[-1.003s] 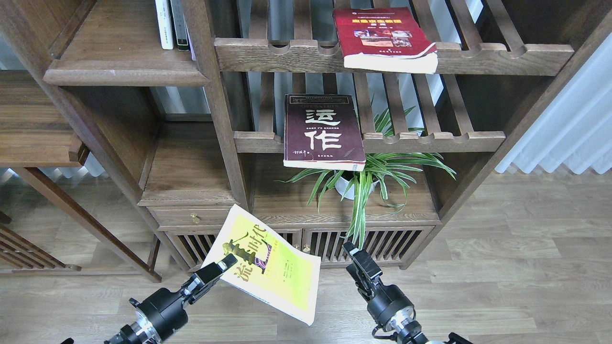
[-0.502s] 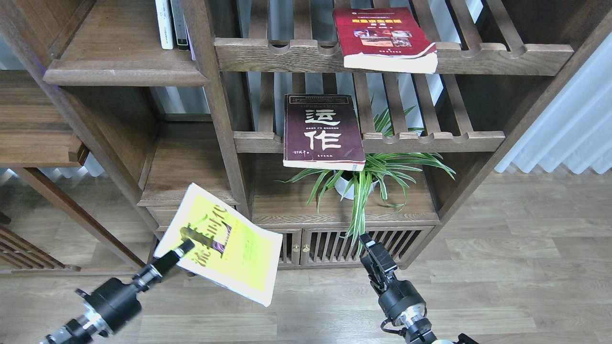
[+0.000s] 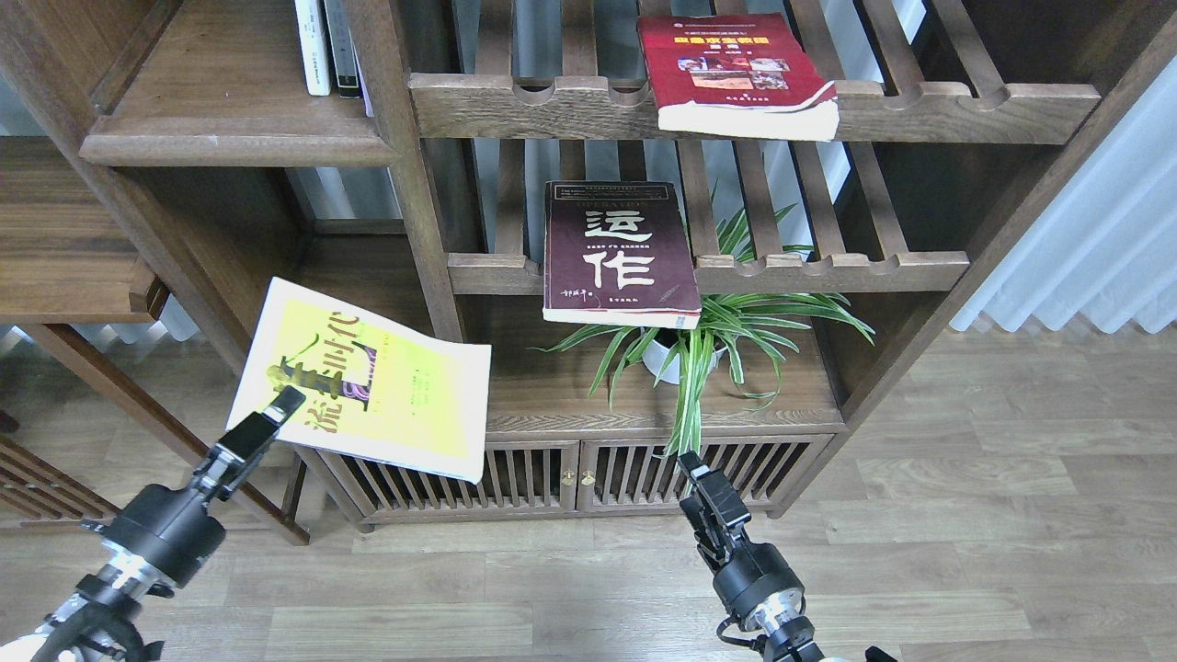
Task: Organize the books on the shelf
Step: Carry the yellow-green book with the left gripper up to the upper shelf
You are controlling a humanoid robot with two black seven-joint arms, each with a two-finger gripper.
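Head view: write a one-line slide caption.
Left gripper holds a yellow book before the bookcase; right gripper empty.

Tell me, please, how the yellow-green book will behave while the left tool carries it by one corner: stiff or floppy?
Probably somewhat floppy: the yellow-green book is a thin paperback, held by the left tool at one corner only, so its far edge may sag. It looks light. The glossy cover could slip or swing if moved fast.

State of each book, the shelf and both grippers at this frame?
yellow-green book: held in the air, tilted
left gripper: shut on the book's corner
maroon book: flat on slatted rack, overhanging
red book: flat on upper rack, overhanging
shelf: holding the maroon and red books
right gripper: holding nothing
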